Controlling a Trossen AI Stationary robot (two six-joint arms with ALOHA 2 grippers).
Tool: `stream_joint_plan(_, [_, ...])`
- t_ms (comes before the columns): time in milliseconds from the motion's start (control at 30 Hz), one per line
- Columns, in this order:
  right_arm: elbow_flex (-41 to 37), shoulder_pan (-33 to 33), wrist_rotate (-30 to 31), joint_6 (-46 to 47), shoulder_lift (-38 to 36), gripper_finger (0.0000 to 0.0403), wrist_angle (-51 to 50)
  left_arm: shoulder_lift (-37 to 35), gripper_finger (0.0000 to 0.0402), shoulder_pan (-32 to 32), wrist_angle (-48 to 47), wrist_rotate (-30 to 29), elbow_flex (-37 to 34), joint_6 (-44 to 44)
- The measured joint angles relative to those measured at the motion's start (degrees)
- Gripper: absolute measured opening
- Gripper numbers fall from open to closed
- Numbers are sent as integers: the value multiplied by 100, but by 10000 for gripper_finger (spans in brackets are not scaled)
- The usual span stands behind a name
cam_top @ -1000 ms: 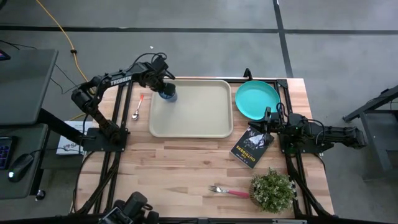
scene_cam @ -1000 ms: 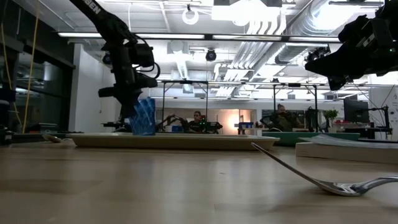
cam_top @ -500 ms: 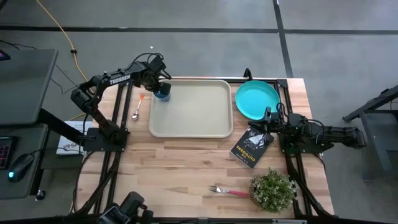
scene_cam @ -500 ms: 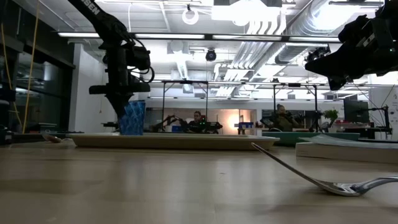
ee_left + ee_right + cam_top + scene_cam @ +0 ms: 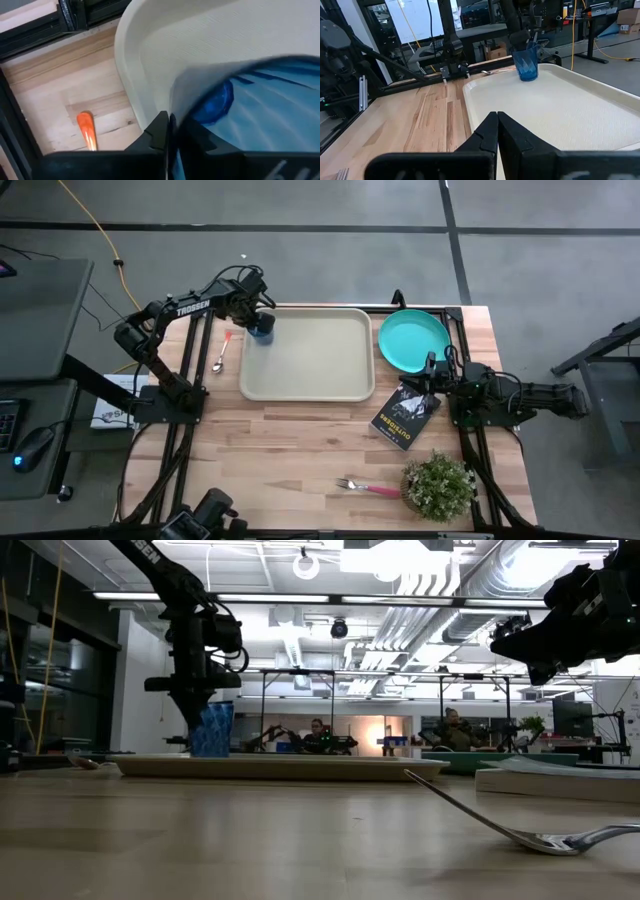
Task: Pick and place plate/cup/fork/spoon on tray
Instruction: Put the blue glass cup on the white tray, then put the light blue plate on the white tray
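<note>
Left gripper (image 5: 258, 321) sits over the tray's (image 5: 310, 370) far-left corner, fingers clamped on the cup (image 5: 262, 329). Cup stands upright on the tray floor in that corner; low view shows the gripper (image 5: 203, 700) coming down onto the cup (image 5: 212, 730) from above. Left wrist view: blue cup (image 5: 260, 115) fills the space by the dark fingers (image 5: 159, 131), tray rim (image 5: 131, 70) just beside it.

Spoon (image 5: 221, 352) lies on the table just left of the tray, orange handle end (image 5: 87, 129) near the rim, not touching.

Right gripper (image 5: 432, 372) waits near the table's right edge, fingers pressed together, holding nothing; it hovers between plate (image 5: 413, 340) and book (image 5: 406, 416). Plate lies flat on the table just right of the tray.

Fork (image 5: 365, 487) lies at the near edge, well apart from the tray, just beside a plant (image 5: 438, 487).
</note>
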Motion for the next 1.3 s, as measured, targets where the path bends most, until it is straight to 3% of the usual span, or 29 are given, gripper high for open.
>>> stream_joint_plan(600, [-1,-1,-1,-1,0,0,1,0,132,0,296,32,126,153])
stream_joint_plan(767, [-1,1,2,-1,-1,0,0,-2,156,0,-52,321,395,158])
stream_joint_plan(1033, [-2,-2,0,0,-2,0,2,-62,168,-2,-1395,366,1201,207])
stream_joint_plan(1300, [1,1,0,0,-2,0,2,-971,168,-49,-902,259,1516,236])
